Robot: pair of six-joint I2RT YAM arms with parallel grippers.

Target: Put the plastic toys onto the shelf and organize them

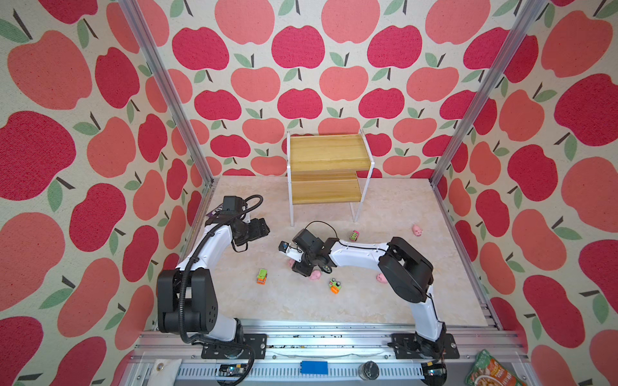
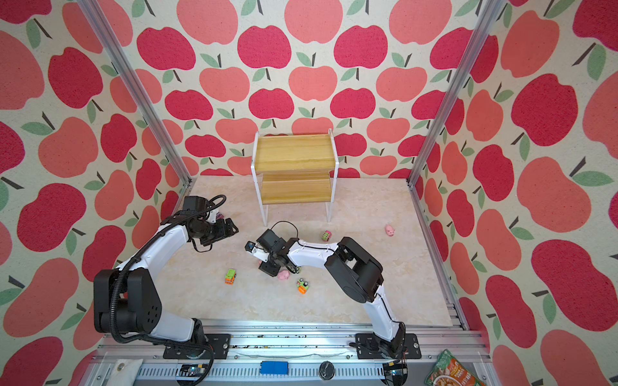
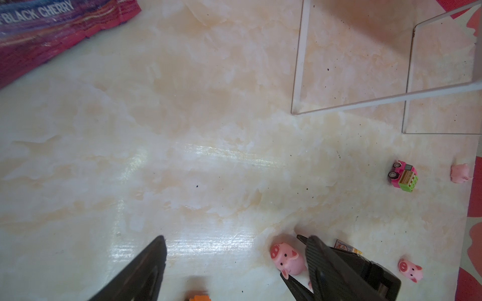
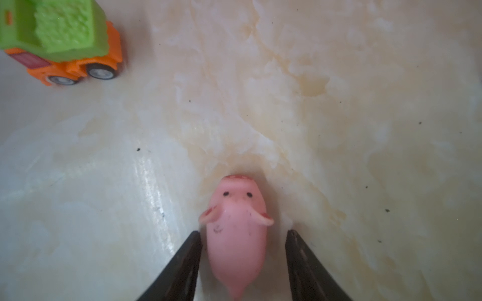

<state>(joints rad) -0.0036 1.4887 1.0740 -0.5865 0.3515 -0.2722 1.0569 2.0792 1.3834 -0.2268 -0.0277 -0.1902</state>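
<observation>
A pink pig (image 4: pixel 236 234) lies on the table between the fingers of my right gripper (image 4: pixel 242 233), which is open, with a gap showing on one side. In both top views this gripper (image 1: pixel 296 265) hangs low mid-table and hides most of that pig. Other pigs (image 1: pixel 315 275) (image 1: pixel 381 278) (image 1: pixel 417 230) lie loose. A green-and-orange truck (image 1: pixel 262 276), an orange car (image 1: pixel 334 286) and a pink car (image 1: pixel 354 235) stand on the table. My left gripper (image 3: pixel 236 241) is open and holds nothing, off to the left (image 1: pixel 262 230). The shelf (image 1: pixel 326 167) stands at the back, both boards bare.
A purple candy bag (image 3: pixel 52 26) lies at the table's left edge behind my left arm. The shelf's thin white legs (image 3: pixel 300 65) reach down to the table. The apple-patterned walls (image 1: pixel 100 167) close in the sides and back. A snack packet (image 1: pixel 491 371) lies off the table, front right.
</observation>
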